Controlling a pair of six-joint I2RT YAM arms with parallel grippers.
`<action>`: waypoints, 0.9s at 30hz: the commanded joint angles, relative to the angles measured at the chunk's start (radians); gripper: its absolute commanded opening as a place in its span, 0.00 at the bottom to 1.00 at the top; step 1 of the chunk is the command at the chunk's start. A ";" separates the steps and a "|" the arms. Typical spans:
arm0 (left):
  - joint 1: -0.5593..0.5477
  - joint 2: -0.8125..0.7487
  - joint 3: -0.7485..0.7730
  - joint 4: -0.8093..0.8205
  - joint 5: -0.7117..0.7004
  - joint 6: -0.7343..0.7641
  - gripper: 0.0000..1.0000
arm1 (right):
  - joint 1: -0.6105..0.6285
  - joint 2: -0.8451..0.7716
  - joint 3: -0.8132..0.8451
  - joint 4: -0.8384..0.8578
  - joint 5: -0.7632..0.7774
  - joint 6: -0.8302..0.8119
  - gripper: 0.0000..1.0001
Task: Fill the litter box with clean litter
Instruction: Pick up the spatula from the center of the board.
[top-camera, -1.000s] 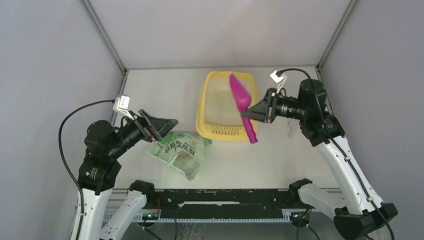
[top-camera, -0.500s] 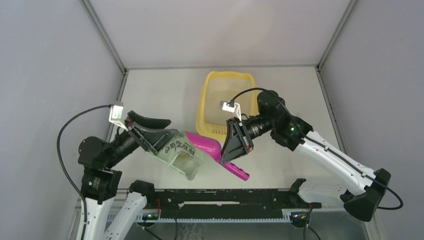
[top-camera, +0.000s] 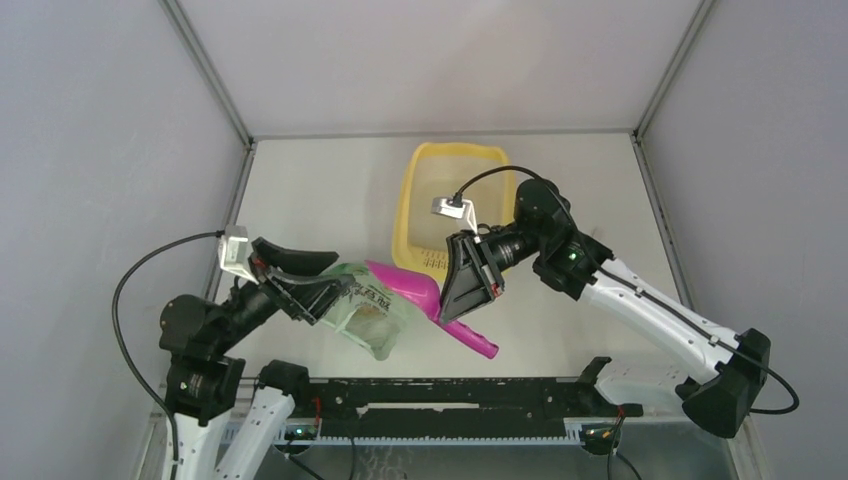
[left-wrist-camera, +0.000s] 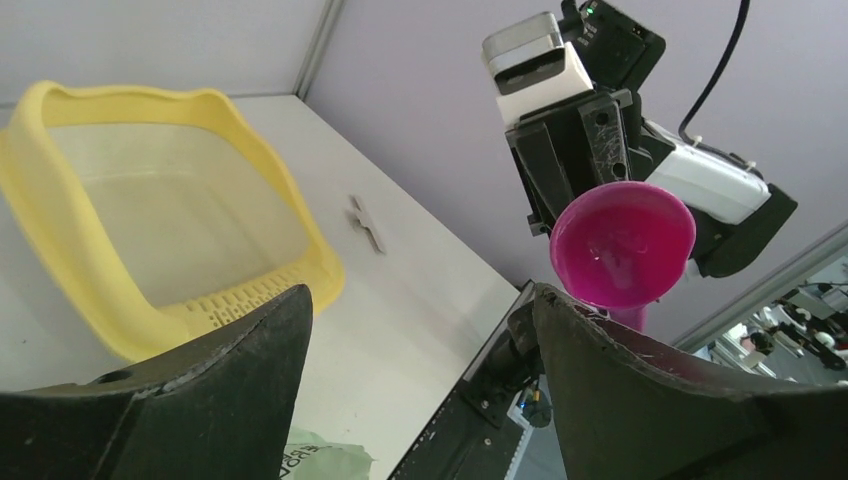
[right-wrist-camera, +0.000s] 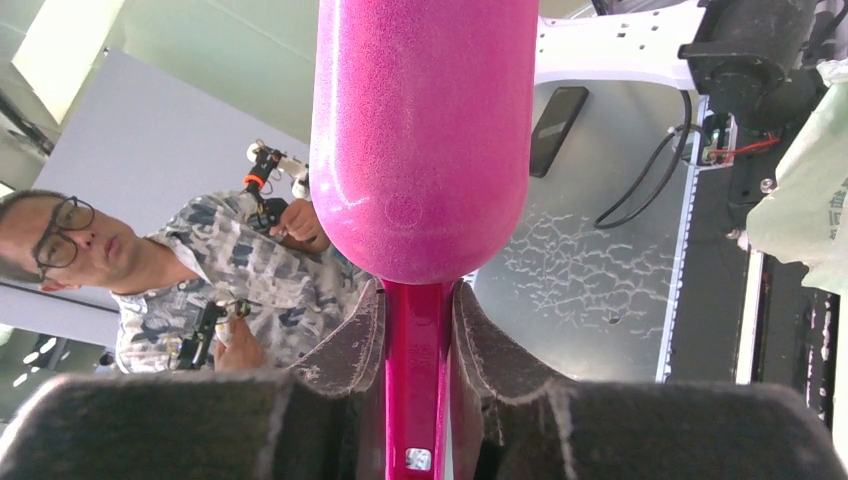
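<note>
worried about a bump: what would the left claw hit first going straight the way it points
Probably the magenta scoop held in the right claw, a little to one side of centre; depth is unclear.

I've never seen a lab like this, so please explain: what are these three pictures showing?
Two robot arms stand at the near edge of a table. One picture looks down from above; the other two come from a camera on each wrist. On the table lie a yellow litter box and a green bag. The right tool grips the handle of a magenta scoop, its bowl next to the bag. The left tool is open by the bag, holding nothing.
</note>
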 joint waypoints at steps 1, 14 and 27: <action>-0.005 0.026 -0.026 0.093 0.066 0.007 0.85 | 0.013 0.037 0.011 0.100 -0.018 0.059 0.09; -0.009 0.033 -0.040 0.193 0.204 -0.074 0.69 | 0.062 0.165 0.011 0.328 -0.045 0.212 0.08; -0.034 0.087 -0.073 0.202 0.207 -0.073 0.50 | 0.085 0.252 0.016 0.522 -0.072 0.338 0.07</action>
